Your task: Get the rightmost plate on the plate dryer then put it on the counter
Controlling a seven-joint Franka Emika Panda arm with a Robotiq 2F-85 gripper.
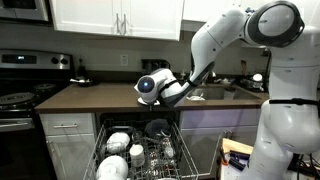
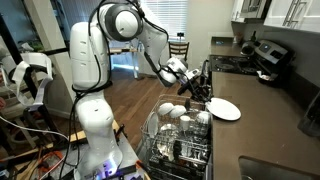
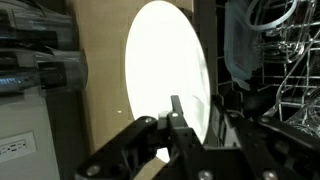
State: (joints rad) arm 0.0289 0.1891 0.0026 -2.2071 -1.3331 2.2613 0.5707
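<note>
Pincer (image 3: 172, 120) grips plate (image 2: 224, 109) by its rim, face nearly level.

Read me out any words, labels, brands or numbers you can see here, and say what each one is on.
Nothing here reads clearly.
The white panel at the wrist view's lower left carries a faint grey mark, too blurred to read.
The stove control panel is too small to read.
The white plate held in the tool shows no print.

plate (image 3: 165, 70) edge behind hand (image 3: 165, 118), plate dryer (image 3: 290, 50) cropped
</note>
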